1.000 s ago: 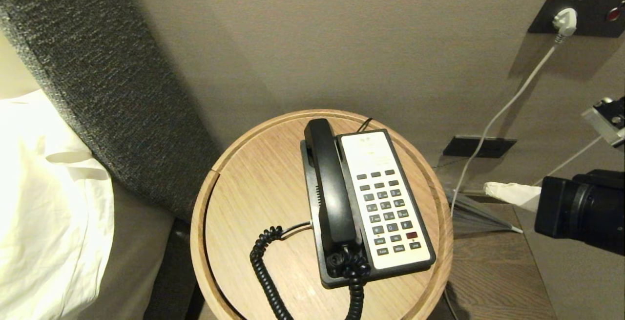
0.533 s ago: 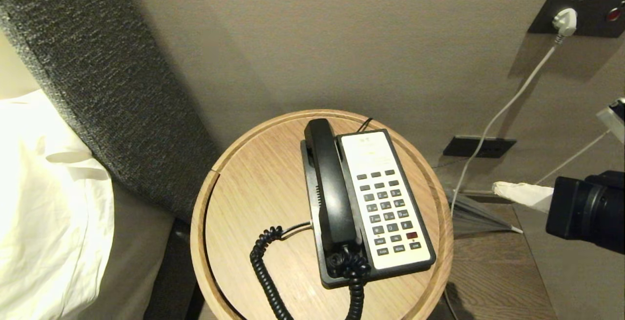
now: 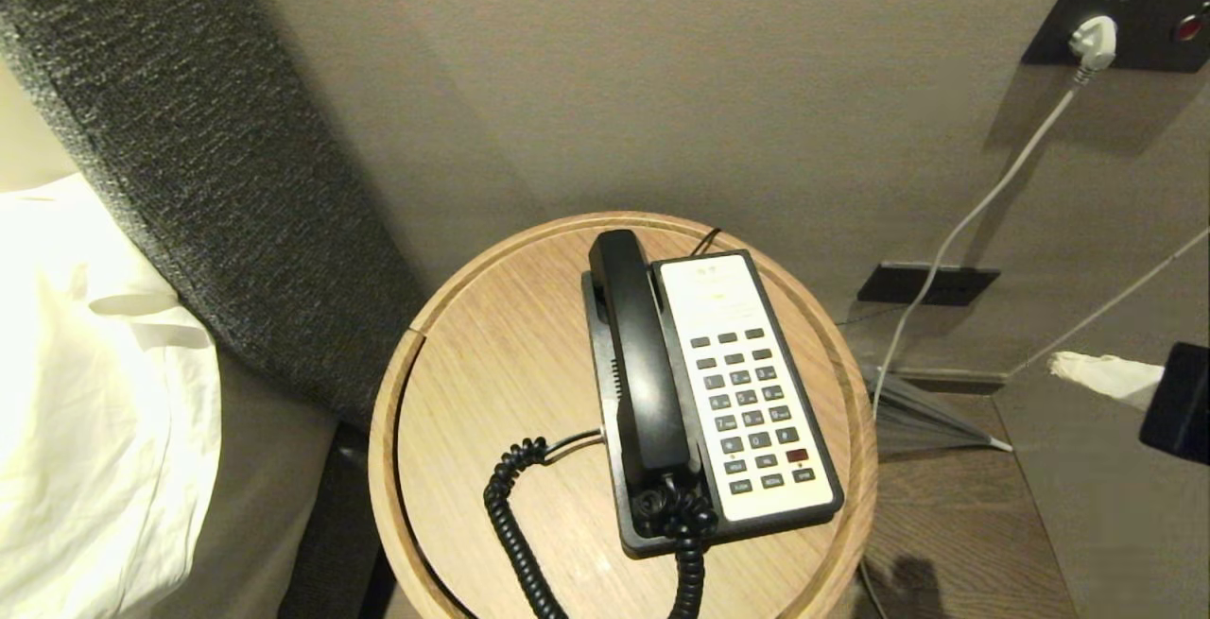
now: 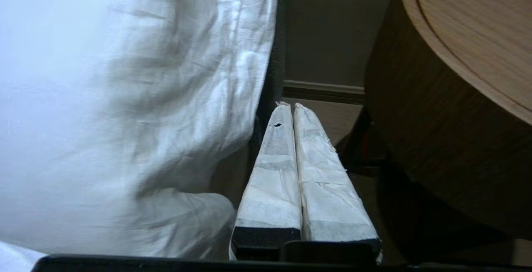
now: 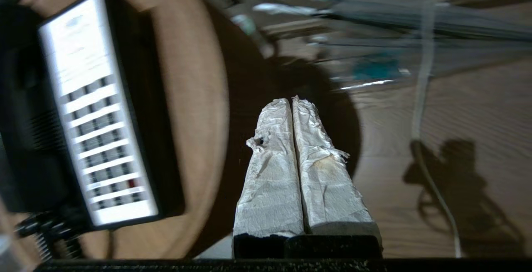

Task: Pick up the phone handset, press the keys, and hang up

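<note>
Right claw (image 3: 1068, 366) has withdrawn toward the frame's edge — phone handset (image 3: 639, 354) cradled.

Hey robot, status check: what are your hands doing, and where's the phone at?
Left gripper shut, low beside the table. Right gripper shut, empty, off right of the table. Phone handset on its cradle, keys clear. Nothing in the way.

A round wooden side table (image 3: 473, 364) with a raised rim is set against a beige wall (image 3: 662, 80). A dark grey upholstered headboard (image 3: 189, 156) and white bedding (image 3: 85, 392) are seen beside it. A white plug (image 3: 1094, 41) is seated in a dark wall socket (image 3: 1134, 14), its cable (image 3: 964, 222) hanging toward the wooden floor (image 3: 945, 524).
</note>
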